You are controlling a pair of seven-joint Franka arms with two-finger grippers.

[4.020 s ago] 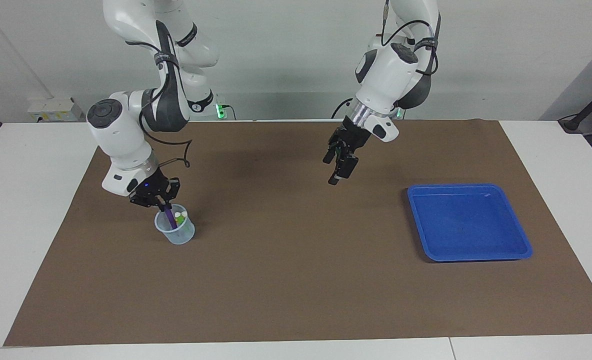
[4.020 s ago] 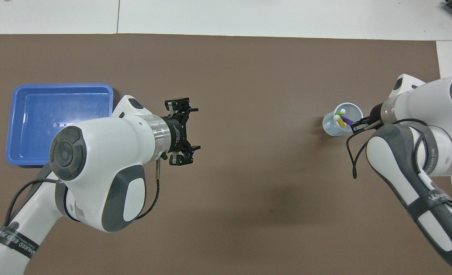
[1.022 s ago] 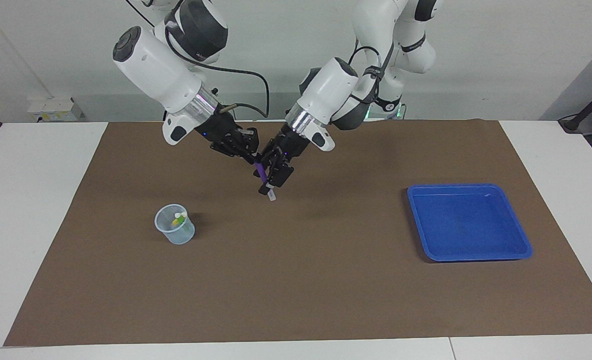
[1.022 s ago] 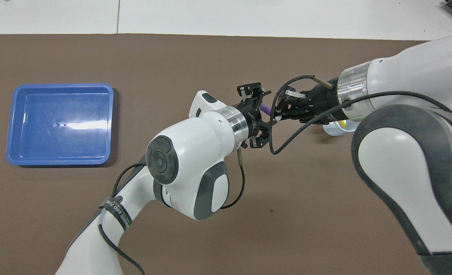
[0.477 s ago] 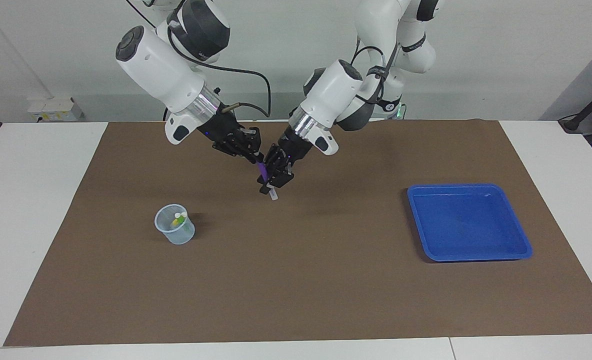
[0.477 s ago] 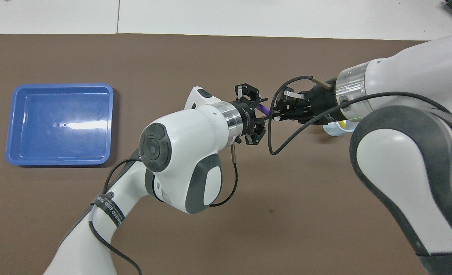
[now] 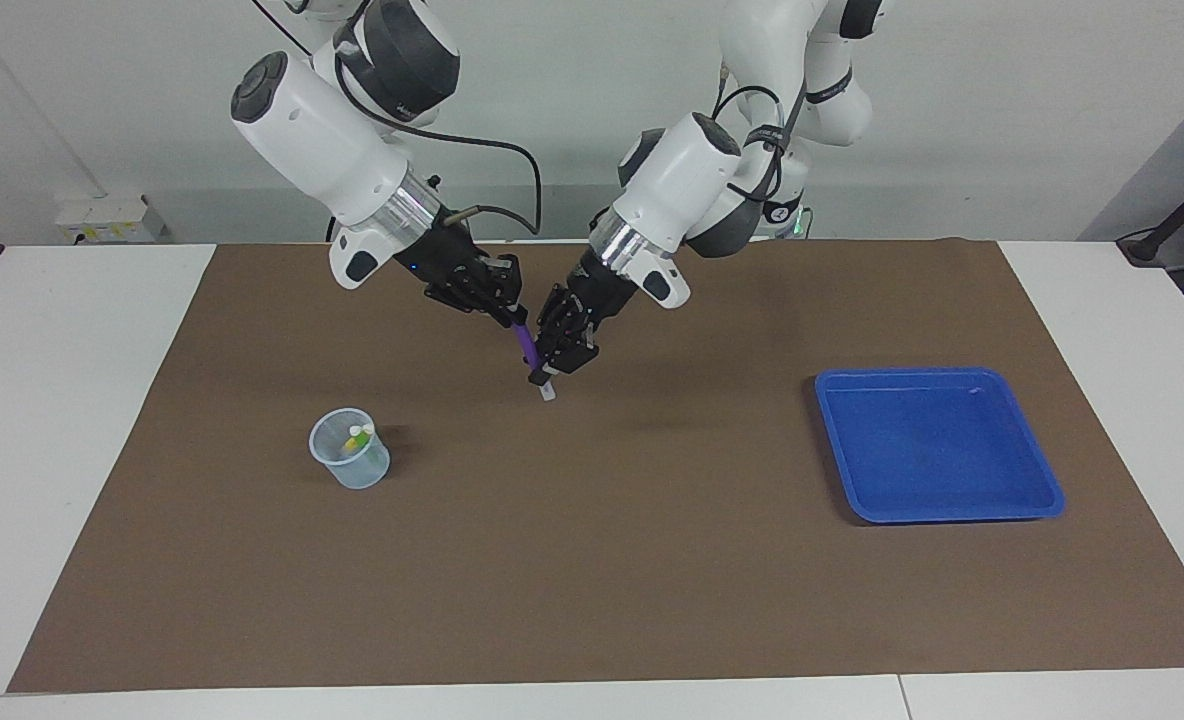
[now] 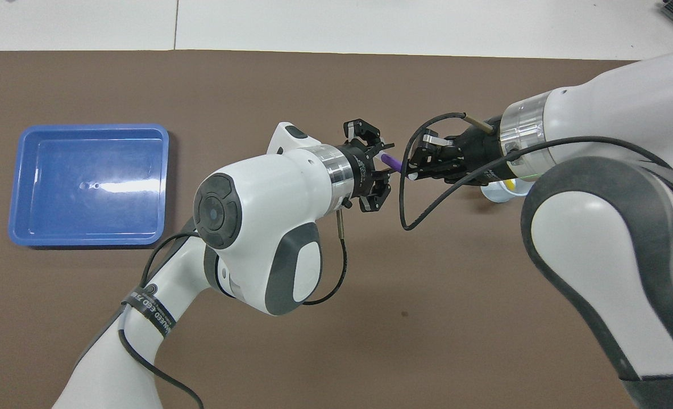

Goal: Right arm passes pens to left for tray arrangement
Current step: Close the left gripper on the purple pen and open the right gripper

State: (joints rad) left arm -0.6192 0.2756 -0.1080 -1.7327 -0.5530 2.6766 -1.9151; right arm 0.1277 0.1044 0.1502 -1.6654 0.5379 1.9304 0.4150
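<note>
I worked at a white table (image 7: 72,420) whose top was mostly covered by a brown mat (image 7: 592,560), the white surface showing along the left, right and bottom edges of the frame. A seam (image 7: 899,697) split the tabletop at the lower right. A plain pale grey wall (image 7: 1002,110) filled the upper frame. At the upper left, a white socket box (image 7: 102,218) sat against it. A green indicator light (image 7: 439,222) glowed near the top centre. Lighting was even and soft.
</note>
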